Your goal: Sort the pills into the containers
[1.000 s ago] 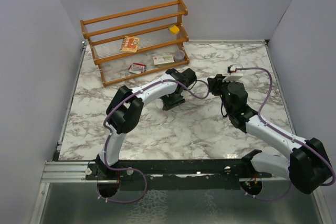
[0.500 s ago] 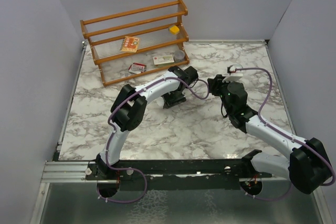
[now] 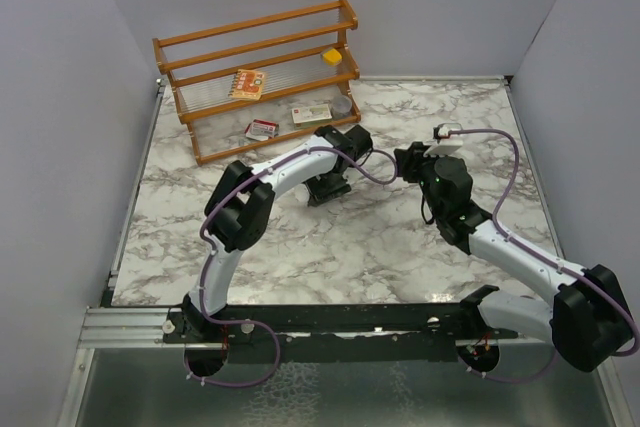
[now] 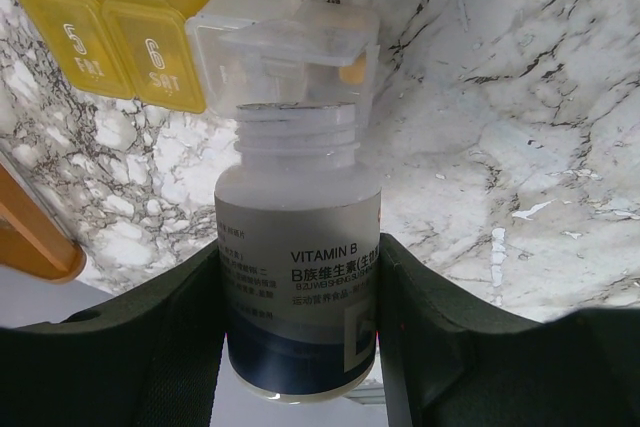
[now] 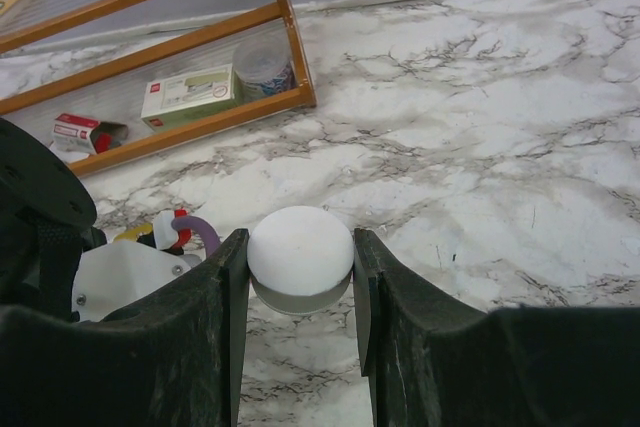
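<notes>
Marble bench [image 3: 400, 237], wooden rack [image 3: 260, 25] at the back. Left fingers [image 4: 170, 347] pinch an uncapped Vitamin B bottle [image 4: 298, 207], its mouth at the open clear cell of a yellow pill organiser [image 4: 130, 42]; one yellow pill [image 4: 352, 69] lies inside. Right fingers [image 5: 190, 337] pinch a white cap [image 5: 300, 247].

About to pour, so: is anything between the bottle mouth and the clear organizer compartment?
Nothing visible: the bottle is uncapped and the clear compartment lies just past its mouth, lid seemingly open.
</notes>
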Robot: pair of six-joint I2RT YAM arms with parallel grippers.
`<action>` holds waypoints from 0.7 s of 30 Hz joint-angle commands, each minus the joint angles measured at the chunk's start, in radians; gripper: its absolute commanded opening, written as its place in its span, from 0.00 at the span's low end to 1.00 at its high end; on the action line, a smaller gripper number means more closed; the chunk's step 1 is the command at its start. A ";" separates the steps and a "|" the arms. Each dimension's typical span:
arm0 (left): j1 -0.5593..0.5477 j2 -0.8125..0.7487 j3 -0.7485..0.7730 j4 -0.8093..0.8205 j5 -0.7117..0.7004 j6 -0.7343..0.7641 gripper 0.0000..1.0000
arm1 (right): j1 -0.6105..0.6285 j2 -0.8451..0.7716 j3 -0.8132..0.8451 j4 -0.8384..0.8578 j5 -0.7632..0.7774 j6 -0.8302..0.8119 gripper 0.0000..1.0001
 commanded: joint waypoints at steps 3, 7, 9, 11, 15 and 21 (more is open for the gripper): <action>0.014 -0.068 -0.013 0.039 -0.007 0.008 0.00 | 0.003 -0.013 0.005 0.031 -0.036 0.011 0.01; 0.025 -0.095 -0.024 0.066 0.023 0.014 0.00 | 0.003 -0.007 0.007 0.032 -0.038 0.009 0.01; 0.031 -0.105 -0.036 0.071 0.030 0.015 0.00 | 0.003 -0.004 0.008 0.031 -0.036 0.008 0.01; 0.034 -0.113 -0.049 0.075 0.042 0.016 0.00 | 0.003 -0.002 0.008 0.033 -0.037 0.009 0.01; 0.034 -0.124 -0.078 0.085 0.064 0.017 0.00 | 0.003 0.005 0.009 0.033 -0.039 0.010 0.01; 0.041 -0.165 -0.133 0.119 0.090 0.014 0.00 | 0.003 0.007 0.010 0.032 -0.045 0.009 0.01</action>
